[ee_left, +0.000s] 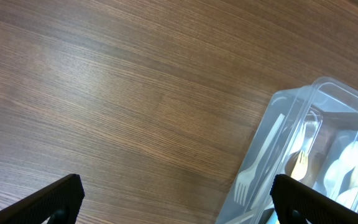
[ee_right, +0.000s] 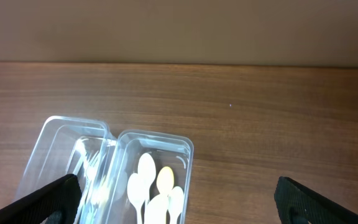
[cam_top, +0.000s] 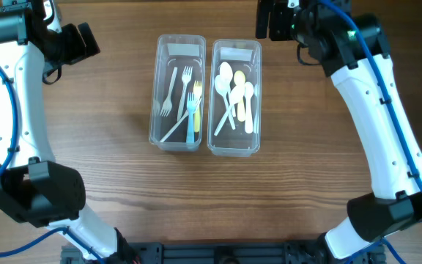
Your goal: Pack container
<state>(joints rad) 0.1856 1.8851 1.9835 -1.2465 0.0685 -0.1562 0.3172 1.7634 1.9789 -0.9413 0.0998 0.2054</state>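
Left gripper [ee_left: 176, 194] and right gripper [ee_right: 176, 194] spread wide, empty; light, stiff, slippery plastic forks [cam_top: 191, 117] and spoons [cam_top: 226, 76] in clear containers [cam_top: 154, 104] likely suit mid-handle pinches.

No text or labels seem readable anywhere.

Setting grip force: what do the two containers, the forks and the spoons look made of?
Fork container and spoon container: clear glossy plastic, apparently; the wooden table shows through their walls. Forks and spoons: probably plastic, matte white, yellow and blue, no metallic shine.
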